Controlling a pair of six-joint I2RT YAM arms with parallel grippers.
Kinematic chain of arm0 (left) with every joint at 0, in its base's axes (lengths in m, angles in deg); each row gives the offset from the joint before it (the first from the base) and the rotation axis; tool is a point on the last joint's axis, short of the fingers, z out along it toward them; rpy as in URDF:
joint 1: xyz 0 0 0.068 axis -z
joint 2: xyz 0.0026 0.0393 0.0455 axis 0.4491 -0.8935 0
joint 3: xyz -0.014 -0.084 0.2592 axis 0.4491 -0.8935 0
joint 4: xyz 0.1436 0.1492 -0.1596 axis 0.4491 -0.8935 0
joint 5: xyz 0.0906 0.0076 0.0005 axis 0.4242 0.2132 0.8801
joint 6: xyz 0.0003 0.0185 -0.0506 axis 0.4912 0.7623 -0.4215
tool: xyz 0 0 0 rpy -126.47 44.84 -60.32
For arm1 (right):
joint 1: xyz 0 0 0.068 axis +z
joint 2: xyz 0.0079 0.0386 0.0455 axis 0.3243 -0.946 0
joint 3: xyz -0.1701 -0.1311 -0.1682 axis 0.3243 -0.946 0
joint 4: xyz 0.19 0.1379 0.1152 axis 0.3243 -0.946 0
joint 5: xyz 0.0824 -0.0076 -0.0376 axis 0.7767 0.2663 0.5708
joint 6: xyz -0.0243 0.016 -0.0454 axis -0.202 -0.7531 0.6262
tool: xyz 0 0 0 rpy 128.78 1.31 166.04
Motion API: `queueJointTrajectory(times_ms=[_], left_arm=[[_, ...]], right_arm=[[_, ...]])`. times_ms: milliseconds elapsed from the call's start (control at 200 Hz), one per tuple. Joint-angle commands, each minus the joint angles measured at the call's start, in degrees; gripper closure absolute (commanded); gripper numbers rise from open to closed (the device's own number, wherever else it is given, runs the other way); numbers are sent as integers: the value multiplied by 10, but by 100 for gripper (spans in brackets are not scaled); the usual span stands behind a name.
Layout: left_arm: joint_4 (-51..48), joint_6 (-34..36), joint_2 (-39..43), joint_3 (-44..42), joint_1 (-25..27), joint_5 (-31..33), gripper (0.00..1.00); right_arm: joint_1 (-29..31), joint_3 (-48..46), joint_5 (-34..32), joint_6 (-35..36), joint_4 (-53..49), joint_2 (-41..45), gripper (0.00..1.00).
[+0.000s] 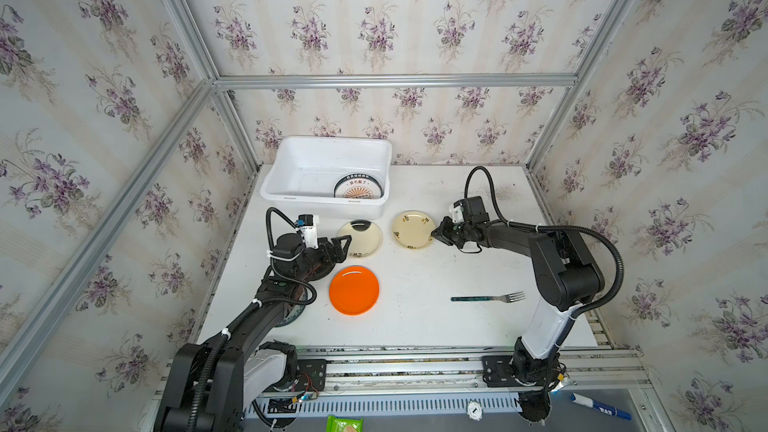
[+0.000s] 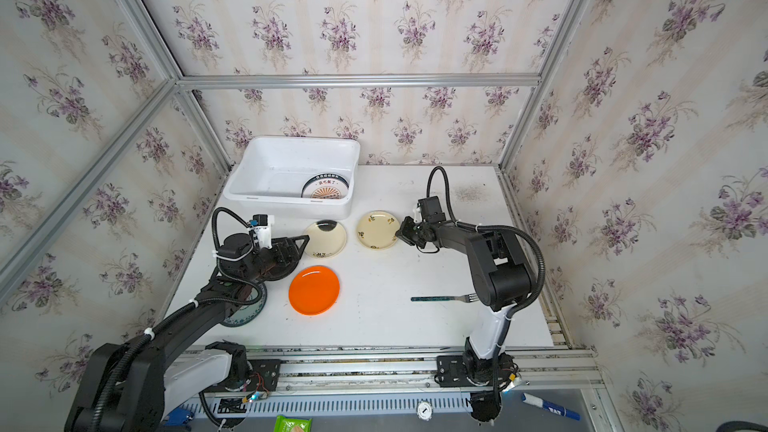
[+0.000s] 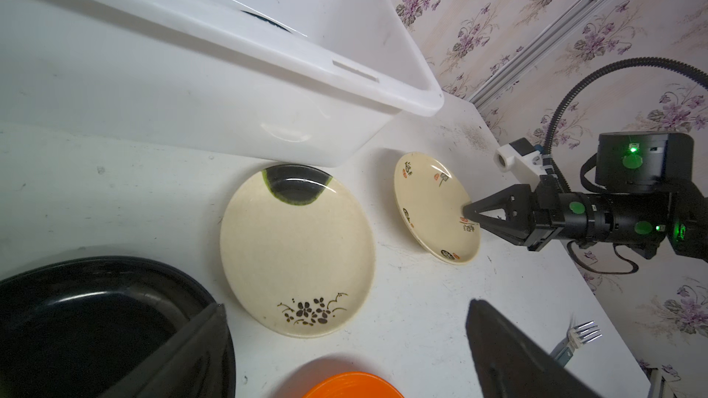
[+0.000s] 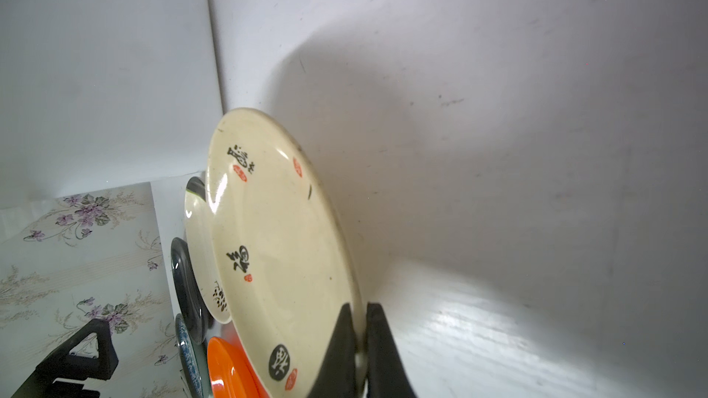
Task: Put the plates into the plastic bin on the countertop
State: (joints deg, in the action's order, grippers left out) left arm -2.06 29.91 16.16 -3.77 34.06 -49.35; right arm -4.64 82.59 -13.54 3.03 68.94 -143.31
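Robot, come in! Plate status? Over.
Right tool shut on rim of lettered plate. Left tool open, empty. Sunburst plate in bin. Path looks clear.

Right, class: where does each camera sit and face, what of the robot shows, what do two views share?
Both top views: high above the front, looking down on the white countertop; the left arm and right arm show.
Left wrist: looks past the open left gripper at the large white plastic bin.
Right wrist: looks along the right gripper, shut on the round cream plate with black characters.
Shared: both wrist views show that plate.
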Motion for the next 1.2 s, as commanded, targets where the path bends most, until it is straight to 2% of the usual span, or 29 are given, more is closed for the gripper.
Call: queueJointTrajectory(times_ms=[0,375,760,965,1194], left_arm=[[11,5,0,2,0,3,0],[48,-34,-26,0,-1,-30,0],[224,-136,-118,-20,1,-131,1],[300,-184,-164,-21,17,-147,8],[304,-191,-184,1,55,-141,16]], right_arm=[[0,-3,-3,-6,5,18,100],[0,-31,2,-28,1,80,100],[40,-44,-7,-56,11,139,100],[74,-29,-20,-60,7,147,100],[106,-11,-19,-68,10,141,100]])
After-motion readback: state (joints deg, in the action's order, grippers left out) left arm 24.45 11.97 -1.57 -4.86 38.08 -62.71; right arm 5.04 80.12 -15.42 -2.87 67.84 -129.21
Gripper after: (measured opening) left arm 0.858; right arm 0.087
